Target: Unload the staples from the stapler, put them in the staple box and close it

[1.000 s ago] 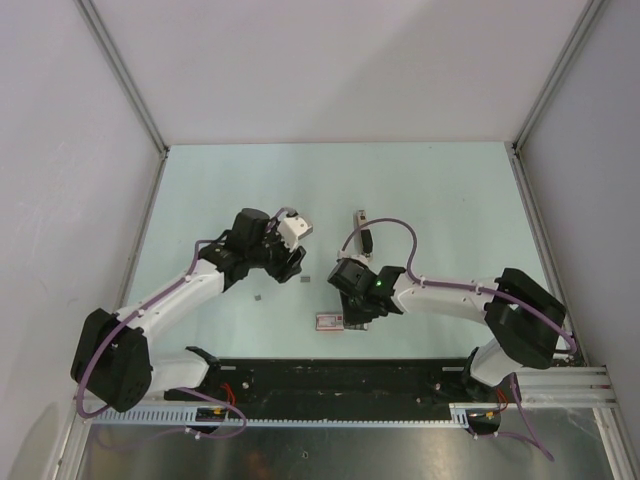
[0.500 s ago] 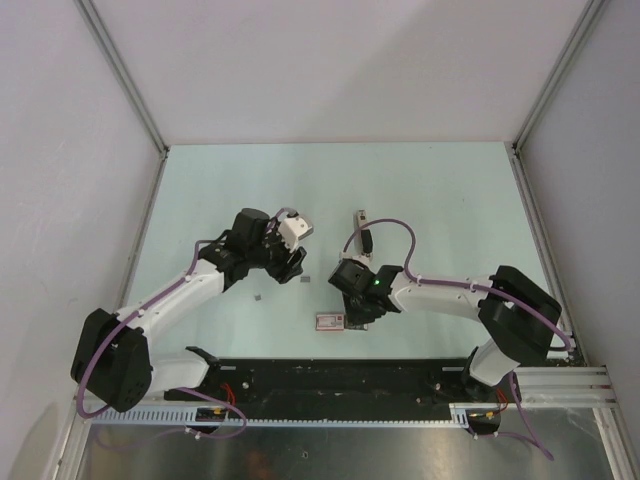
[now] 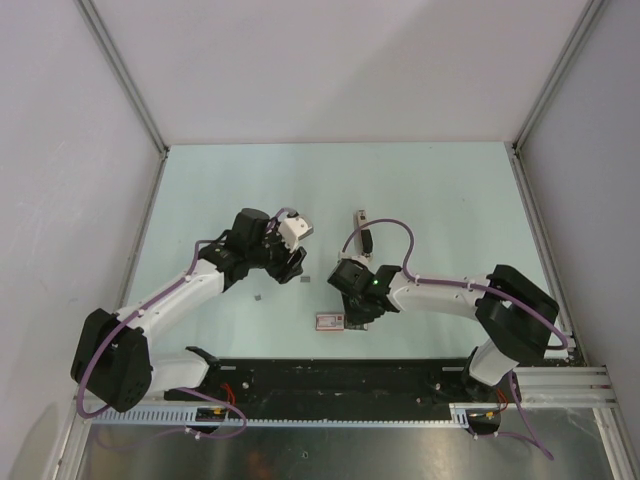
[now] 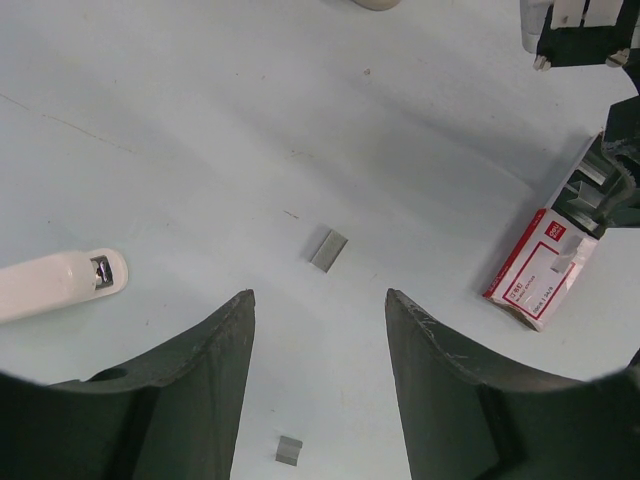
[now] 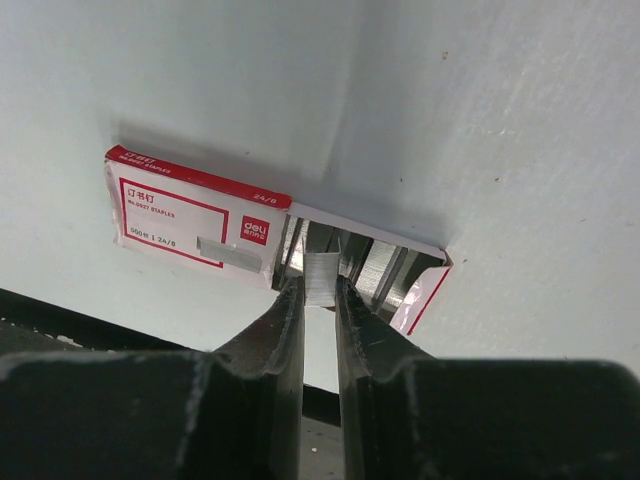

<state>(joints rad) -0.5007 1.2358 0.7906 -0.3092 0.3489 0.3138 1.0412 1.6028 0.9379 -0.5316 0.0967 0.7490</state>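
Right pincer (image 5: 320, 288): almost closed; a pale-grey held bit (image 5: 321, 278) of staples is pinched at the tips.
Held bit: squarish, slightly longer along the fingers; its far edge is set at the packet's mouth.
Packet (image 5: 190, 225): directly ahead of the right tips, flat on the table (image 5: 480, 120). Its open end is met by the tips, with folded staple strips seen inside. Its long axis runs across the fingers, and the printed end lies off to the left.
Left pincer (image 4: 318, 297): part open with nothing held, hung above the table.
Near bit (image 4: 289, 450): loose on the table inside the gap, back toward the palm.
Far bit (image 4: 328, 250): loose, just ahead of the left tips and centred on the gap. Its long axis is slanted up to the right.
White rod (image 4: 60, 285): left of the left finger, metal-tipped; what it is cannot be told.
Stapler (image 3: 360, 218): beyond the right pincer's wrist in the top view, well apart from the packet; its state cannot be told.
Nearer arm: the left is judged nearer both loose bits, the right nearer the packet.
Deciding relation: the packet mouth is straight ahead of the held bit, so a short push and release is judged enough.
Risk: the bit may be tipped outside the flap.
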